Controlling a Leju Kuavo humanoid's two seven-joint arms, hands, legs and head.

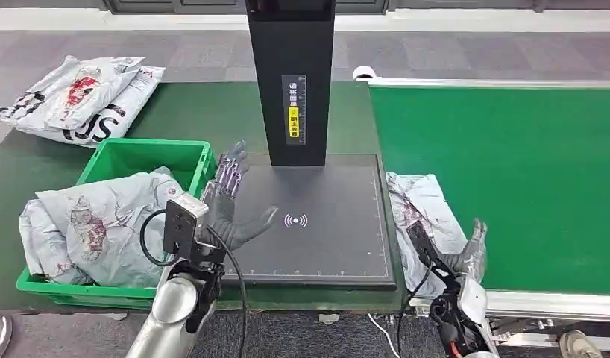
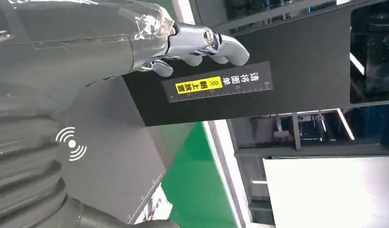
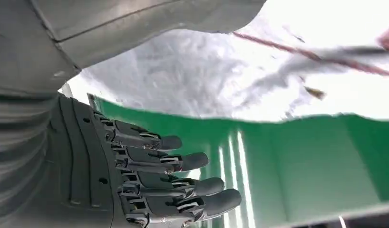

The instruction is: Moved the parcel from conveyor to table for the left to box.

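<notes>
The crumpled grey plastic parcel with red print [image 1: 425, 212] lies at the near left edge of the green conveyor belt [image 1: 511, 179], just beside the right border of the flat black scanning pad [image 1: 324, 224], with one end hanging toward the belt's near rail. My right hand [image 1: 466, 253] rests against the near end of this parcel with its dark fingers [image 3: 183, 180] stretched out straight and apart; in the right wrist view they point along the green belt while the pale bag bulks beside them, and nothing is gripped. My left hand [image 1: 231, 201] hovers over the left part of the black pad, released, fingers spread toward the tall black scanner column [image 1: 291, 82] and thumb pointing at the white wireless mark [image 1: 295, 220]. In the left wrist view its fingertips [image 2: 221, 50] lie close to the column's yellow label [image 2: 197, 85]. On the green tabletop [image 1: 190, 112] to my left stands a green plastic crate [image 1: 149, 156] holding another wrinkled grey bag [image 1: 101, 224], and more white printed mailers [image 1: 78, 101] lie well beyond it.
</notes>
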